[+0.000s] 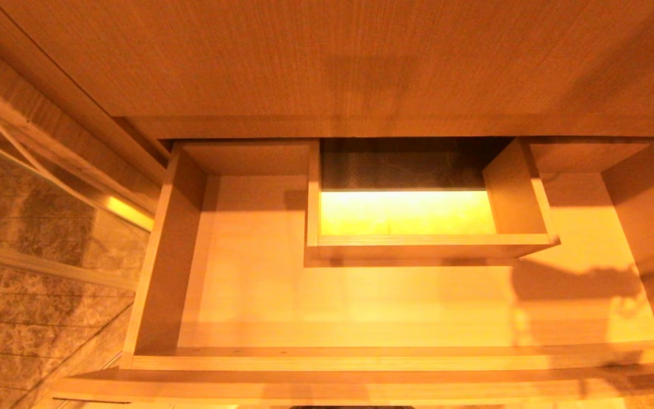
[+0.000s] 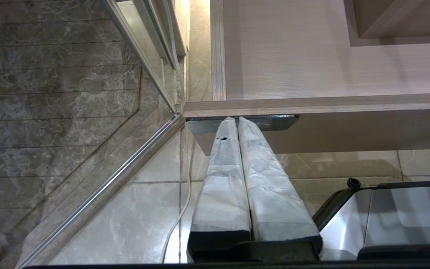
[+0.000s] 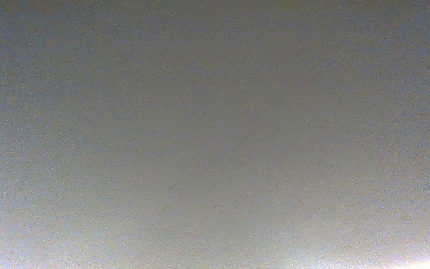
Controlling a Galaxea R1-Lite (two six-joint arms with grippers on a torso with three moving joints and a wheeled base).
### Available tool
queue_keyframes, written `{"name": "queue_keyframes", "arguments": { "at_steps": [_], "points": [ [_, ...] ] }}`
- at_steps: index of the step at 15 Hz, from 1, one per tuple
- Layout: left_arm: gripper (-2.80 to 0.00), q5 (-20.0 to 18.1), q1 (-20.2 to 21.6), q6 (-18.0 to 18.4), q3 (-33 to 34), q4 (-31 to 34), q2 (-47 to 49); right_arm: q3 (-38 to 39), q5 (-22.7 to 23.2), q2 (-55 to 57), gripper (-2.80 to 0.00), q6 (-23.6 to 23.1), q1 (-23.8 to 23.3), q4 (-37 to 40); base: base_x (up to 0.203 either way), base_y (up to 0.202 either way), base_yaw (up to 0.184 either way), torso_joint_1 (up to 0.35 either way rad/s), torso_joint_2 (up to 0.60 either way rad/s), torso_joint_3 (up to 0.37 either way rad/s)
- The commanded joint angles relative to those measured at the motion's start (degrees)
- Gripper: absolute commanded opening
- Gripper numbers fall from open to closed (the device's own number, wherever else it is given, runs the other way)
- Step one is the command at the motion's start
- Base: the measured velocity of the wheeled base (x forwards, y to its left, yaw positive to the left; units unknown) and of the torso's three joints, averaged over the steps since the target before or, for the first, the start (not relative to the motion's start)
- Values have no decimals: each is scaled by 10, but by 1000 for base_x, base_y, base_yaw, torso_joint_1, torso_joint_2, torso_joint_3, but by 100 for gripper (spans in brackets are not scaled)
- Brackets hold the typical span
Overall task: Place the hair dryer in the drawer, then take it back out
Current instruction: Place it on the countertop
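The drawer [image 1: 361,359] stands pulled out below me, wide and shallow, in light wood. Its floor is bare around the boxed cut-out [image 1: 423,247] at the back middle. A dark shadow [image 1: 577,281] lies on the drawer floor at the right. The hair dryer is out of view. My left gripper [image 2: 236,120] is parked low, shut with nothing in it, its white-wrapped fingers [image 2: 259,175] ending just under the drawer front's dark label [image 2: 282,121]. The right wrist view is one blank grey surface, and my right gripper shows in no view.
The wooden counter [image 1: 332,57] overhangs the drawer's back. To the left are a glass door with a metal frame [image 1: 49,267] and marble floor tiles. A white cable [image 2: 185,194] runs down the floor, and my own base [image 2: 386,220] is close below.
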Motion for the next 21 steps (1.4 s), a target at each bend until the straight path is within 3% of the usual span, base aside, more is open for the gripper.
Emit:
{"name": "queue_keyframes", "arguments": {
  "at_steps": [1,7,13,21],
  "points": [
    [-280,0,0,0,1,0,0,-4,0,-6,-280,-2,0,2,0,0,0,0,0,0],
    [-280,0,0,0,1,0,0,-9,10,-17,-280,-4,-1,1,0,0,0,25,-13,-8],
    [-280,0,0,0,1,0,0,-7,12,-26,-280,-7,-4,-2,0,0,0,191,-383,-157],
    [-280,0,0,0,1,0,0,-6,11,-30,-280,-2,-4,-2,0,0,0,27,-32,-18]
  ]
}}
